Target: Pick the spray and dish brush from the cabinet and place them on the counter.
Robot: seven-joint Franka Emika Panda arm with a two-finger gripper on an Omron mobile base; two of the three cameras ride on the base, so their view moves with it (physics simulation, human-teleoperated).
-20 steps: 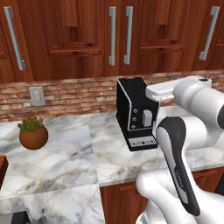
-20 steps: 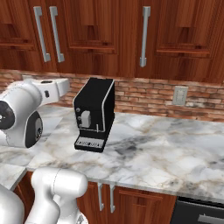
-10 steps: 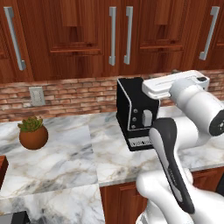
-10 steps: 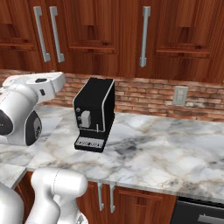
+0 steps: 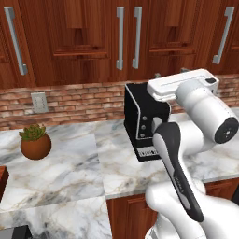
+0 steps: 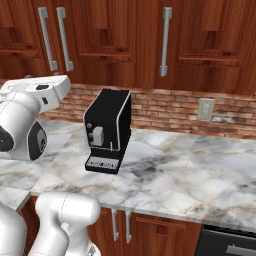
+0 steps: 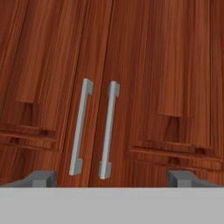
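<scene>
Currently, left base view: cabinet [image 5: 93, 42] doors closed, contents hidden; black coffee machine [image 5: 140, 121] on the counter [image 5: 70, 168], its front label unreadable; potted plant [image 5: 35, 142] to the left. Right base view: same machine, doors closed. Hand view: gripper [image 7: 111, 177] wide open, holding nothing, facing two bar handles [image 7: 81, 127] straight ahead, not touching.

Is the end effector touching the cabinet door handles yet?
Apart. In the hand view the open end effector faces the two handles of the closed cabinet, fingertips wide of them.
</scene>
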